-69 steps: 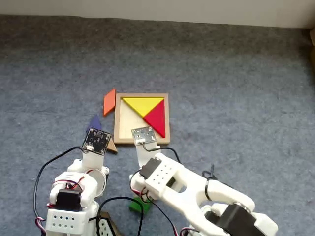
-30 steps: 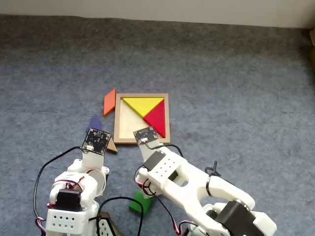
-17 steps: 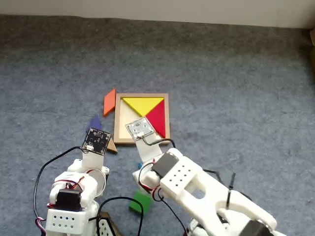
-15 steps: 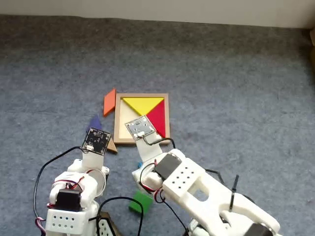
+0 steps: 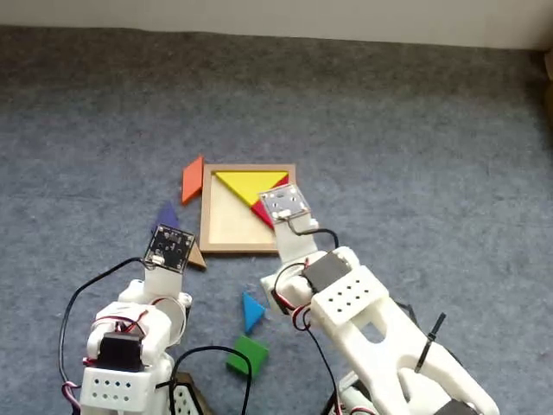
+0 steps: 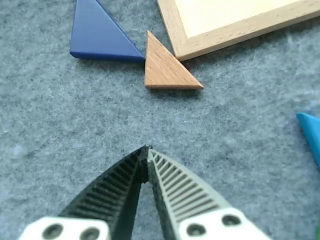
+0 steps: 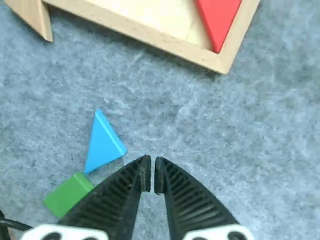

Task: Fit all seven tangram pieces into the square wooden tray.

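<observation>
holding yellow triangle (image 5: 246, 182) and red triangle (image 7: 218, 15), square wooden tray (image 5: 233, 248)

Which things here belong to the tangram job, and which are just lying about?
Job: wooden tray, yellow triangle, red triangle, orange piece, dark blue triangle, wooden triangle, light blue triangle, green square.
Merely there: grey carpet, pale wall.

In the tray (image 5: 249, 249), two large triangles (image 5: 246, 182) fill the far right. The parallelogram (image 5: 192, 179) lies left of it, the small triangle (image 5: 251, 310) and square (image 5: 248, 354) nearer me.
</observation>
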`<state>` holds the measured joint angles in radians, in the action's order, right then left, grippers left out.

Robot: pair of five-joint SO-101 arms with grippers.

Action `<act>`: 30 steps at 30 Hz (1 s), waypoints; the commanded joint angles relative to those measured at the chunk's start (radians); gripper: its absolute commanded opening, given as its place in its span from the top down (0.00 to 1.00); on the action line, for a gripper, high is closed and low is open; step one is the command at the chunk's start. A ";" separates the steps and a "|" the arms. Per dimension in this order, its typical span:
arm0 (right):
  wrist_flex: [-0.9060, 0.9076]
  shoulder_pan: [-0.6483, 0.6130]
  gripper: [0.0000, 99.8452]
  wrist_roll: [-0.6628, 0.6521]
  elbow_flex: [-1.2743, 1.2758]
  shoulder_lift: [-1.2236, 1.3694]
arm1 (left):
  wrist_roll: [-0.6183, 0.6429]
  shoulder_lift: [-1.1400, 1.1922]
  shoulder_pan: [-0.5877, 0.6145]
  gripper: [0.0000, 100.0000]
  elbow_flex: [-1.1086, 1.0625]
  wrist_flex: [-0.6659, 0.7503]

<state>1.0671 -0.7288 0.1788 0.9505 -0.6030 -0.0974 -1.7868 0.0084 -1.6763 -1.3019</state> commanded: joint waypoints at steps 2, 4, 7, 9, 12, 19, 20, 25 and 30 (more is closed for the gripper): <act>0.071 0.016 0.97 -0.017 -0.019 -0.036 | -0.008 -0.004 0.012 0.99 -0.021 -0.005; 0.097 0.016 0.97 -0.017 -0.021 -0.036 | -0.008 -0.004 0.012 0.99 -0.021 -0.005; 0.105 0.016 0.97 -0.017 -0.021 -0.036 | -0.008 -0.004 0.012 0.99 -0.021 -0.005; 0.105 0.012 0.97 -0.017 -0.021 -0.036 | -0.008 -0.004 0.012 0.99 -0.021 -0.005; 0.105 -0.045 0.97 -0.003 -0.016 -0.036 | -0.008 -0.004 0.012 0.99 -0.021 -0.005; 0.062 -0.177 0.97 0.207 -0.021 -0.024 | -0.008 -0.004 0.012 0.99 -0.021 -0.005; 0.030 -0.177 0.97 0.219 -0.021 -0.024 | -0.008 -0.004 0.012 0.99 -0.021 -0.005; -0.062 -0.180 0.81 0.282 -0.021 0.022 | -0.008 -0.004 0.012 0.99 -0.021 -0.005; -0.093 -0.239 0.75 0.347 -0.062 0.159 | -0.008 -0.004 0.012 0.99 -0.021 -0.005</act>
<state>1.0058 -0.9237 0.4856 0.9490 -0.4987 -0.0974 -1.7868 0.0084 -1.6763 -1.3019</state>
